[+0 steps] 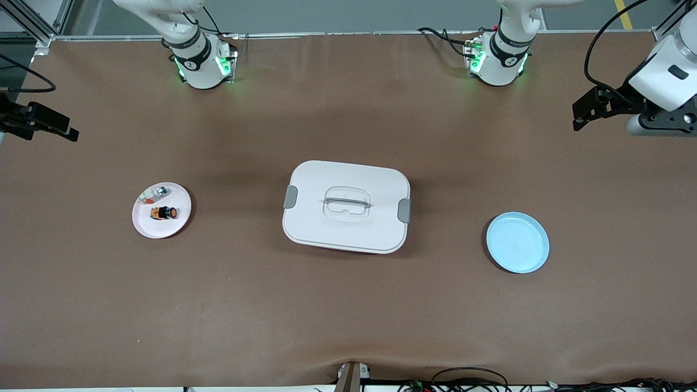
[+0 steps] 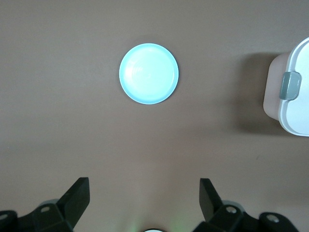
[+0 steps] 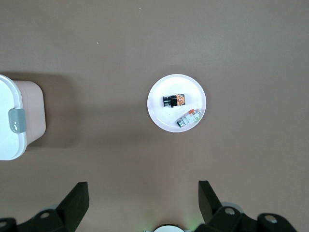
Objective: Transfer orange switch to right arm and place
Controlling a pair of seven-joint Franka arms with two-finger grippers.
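Observation:
The orange switch (image 1: 163,213) lies on its side on a small white plate (image 1: 150,226) toward the right arm's end of the table. In the right wrist view the switch (image 3: 175,100) lies on that plate (image 3: 161,89). My right gripper (image 3: 142,186) is open and empty, high over the bare table at the right arm's end (image 1: 60,128), apart from the plate. My left gripper (image 2: 144,186) is open and empty, high over the left arm's end of the table (image 1: 581,113).
A small silver-and-red bit (image 1: 161,191) shares the white plate with the switch. A white lidded box (image 1: 347,206) with grey latches stands mid-table. A light blue plate (image 1: 517,242) sits toward the left arm's end and also shows in the left wrist view (image 2: 148,73).

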